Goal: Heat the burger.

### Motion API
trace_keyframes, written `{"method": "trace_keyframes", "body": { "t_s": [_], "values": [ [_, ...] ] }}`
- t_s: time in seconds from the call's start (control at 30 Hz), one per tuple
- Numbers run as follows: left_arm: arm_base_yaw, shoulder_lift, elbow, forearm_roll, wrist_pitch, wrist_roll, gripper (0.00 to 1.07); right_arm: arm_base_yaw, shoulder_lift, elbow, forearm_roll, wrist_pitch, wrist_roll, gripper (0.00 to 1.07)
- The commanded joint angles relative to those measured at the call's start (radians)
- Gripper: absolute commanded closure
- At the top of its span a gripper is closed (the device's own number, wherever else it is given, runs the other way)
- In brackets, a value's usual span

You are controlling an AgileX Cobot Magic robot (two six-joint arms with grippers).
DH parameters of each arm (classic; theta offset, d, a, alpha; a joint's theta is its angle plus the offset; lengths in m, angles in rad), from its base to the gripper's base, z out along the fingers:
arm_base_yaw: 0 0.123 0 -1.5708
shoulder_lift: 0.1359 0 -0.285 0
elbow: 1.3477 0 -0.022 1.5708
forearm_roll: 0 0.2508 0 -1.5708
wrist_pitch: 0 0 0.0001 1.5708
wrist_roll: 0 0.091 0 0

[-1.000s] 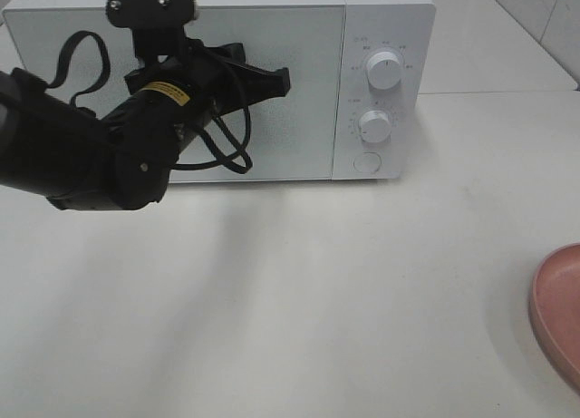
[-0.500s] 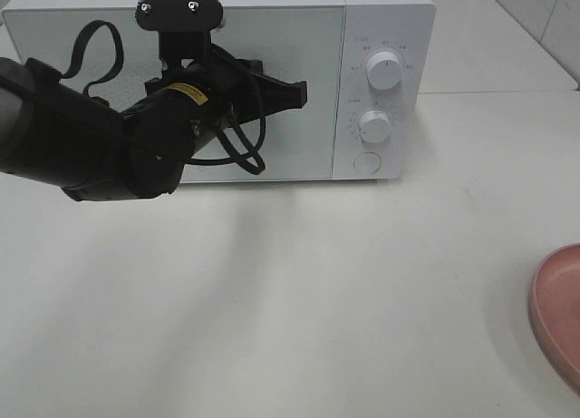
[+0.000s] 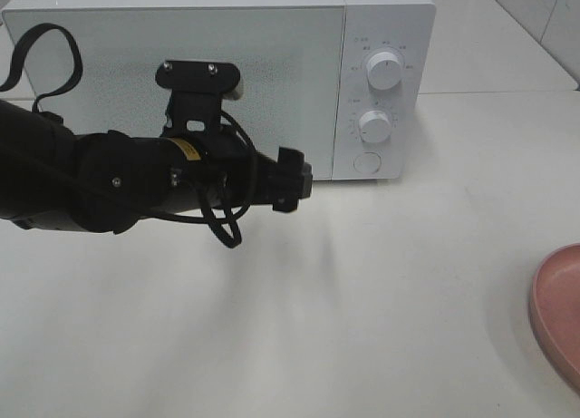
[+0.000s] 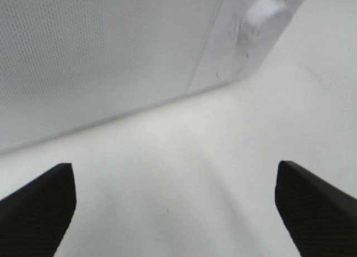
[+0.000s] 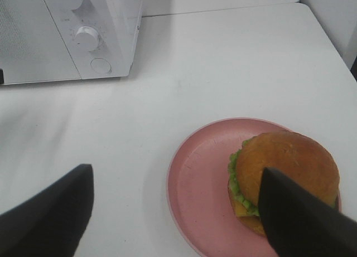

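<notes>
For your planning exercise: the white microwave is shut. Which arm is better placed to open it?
Left. Its open gripper hovers near the white microwave's round door button; the right gripper hangs over the plated burger.

Our left arm [image 3: 100, 182] stretches across from the left, nearly level, its gripper [image 3: 292, 180] pointing right. Its fingers [image 4: 36, 204] stand wide apart, holding nothing. Our right gripper [image 5: 173, 212] also has its fingers [image 5: 47, 212] spread, empty.

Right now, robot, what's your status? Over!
Both claws open and empty: left claw low by the microwave, right claw above the plate. Burger on plate. Microwave door shut.
</notes>
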Motion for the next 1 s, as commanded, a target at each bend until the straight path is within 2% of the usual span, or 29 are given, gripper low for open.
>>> {"method": "trace_keyframes", "body": {
  "t_s": [0.03, 0.07, 0.1, 0.17, 0.2, 0.23, 0.3, 0.33, 0.4, 0.43, 0.47, 0.53, 0.63, 0.7, 0.73, 0.8, 0.83, 0.87, 0.9, 0.93, 0.97, 1.0],
  "values": [
    [-0.007, -0.022, 0.002, 0.007, 0.119, -0.004, 0.08, -0.007, -0.025, 0.003, 0.003, -0.013, 0.002, 0.32],
    [-0.007, -0.039, 0.002, 0.008, 0.223, -0.004, 0.08, -0.007, -0.025, 0.003, 0.003, -0.013, 0.002, 0.32],
    [-0.007, -0.039, 0.002, 0.008, 0.223, -0.004, 0.08, -0.007, -0.025, 0.003, 0.003, -0.013, 0.002, 0.32],
    [-0.007, -0.068, 0.002, 0.029, 0.367, -0.003, 0.08, -0.007, -0.025, 0.003, 0.003, -0.013, 0.002, 0.32],
    [-0.007, -0.068, 0.002, 0.029, 0.367, -0.003, 0.08, -0.007, -0.025, 0.003, 0.003, -0.013, 0.002, 0.32],
    [-0.007, -0.094, 0.002, 0.072, 0.449, 0.002, 0.08, -0.007, -0.025, 0.003, 0.003, -0.013, 0.002, 0.32],
    [-0.007, -0.104, 0.002, 0.092, 0.487, 0.003, 0.08, -0.007, -0.025, 0.003, 0.003, -0.013, 0.002, 0.32],
    [-0.007, -0.135, 0.002, 0.146, 0.581, 0.003, 0.08, -0.007, -0.025, 0.003, 0.003, -0.013, 0.002, 0.32],
    [-0.007, -0.149, 0.002, 0.170, 0.633, 0.003, 0.08, -0.007, -0.025, 0.003, 0.003, -0.013, 0.002, 0.32],
    [-0.006, -0.182, 0.002, 0.222, 0.730, -0.002, 0.08, -0.007, -0.025, 0.003, 0.003, -0.013, 0.002, 0.32],
    [-0.006, -0.182, 0.002, 0.222, 0.730, -0.002, 0.08, -0.007, -0.025, 0.003, 0.003, -0.013, 0.002, 0.32],
    [-0.002, -0.240, 0.002, 0.283, 0.877, -0.007, 0.08, -0.007, -0.025, 0.003, 0.003, -0.013, 0.002, 0.32],
    [0.015, -0.271, 0.002, 0.307, 0.956, -0.026, 0.08, -0.007, -0.025, 0.003, 0.003, -0.013, 0.002, 0.32],
    [0.082, -0.310, 0.002, 0.327, 1.055, -0.073, 0.08, -0.007, -0.025, 0.003, 0.003, -0.013, 0.002, 0.32],
    [0.082, -0.310, 0.002, 0.327, 1.055, -0.073, 0.08, -0.007, -0.025, 0.003, 0.003, -0.013, 0.002, 0.32],
    [0.184, -0.346, 0.002, 0.332, 1.133, -0.080, 0.08, -0.007, -0.025, 0.003, 0.003, -0.013, 0.002, 0.32],
    [0.184, -0.346, 0.002, 0.332, 1.133, -0.080, 0.08, -0.007, -0.025, 0.003, 0.003, -0.013, 0.002, 0.32],
    [0.268, -0.366, 0.002, 0.334, 1.176, -0.076, 0.08, -0.007, -0.025, 0.003, 0.003, -0.013, 0.002, 0.32],
    [0.268, -0.366, 0.002, 0.334, 1.176, -0.076, 0.08, -0.007, -0.025, 0.003, 0.003, -0.013, 0.002, 0.32],
    [0.348, -0.381, 0.002, 0.337, 1.220, -0.075, 0.08, -0.007, -0.025, 0.003, 0.003, -0.013, 0.002, 0.32],
    [0.393, -0.390, 0.002, 0.343, 1.241, -0.075, 0.08, -0.007, -0.025, 0.003, 0.003, -0.013, 0.002, 0.32],
    [0.393, -0.390, 0.002, 0.343, 1.241, -0.075, 0.08, -0.007, -0.025, 0.003, 0.003, -0.013, 0.002, 0.32]
  ]
}}
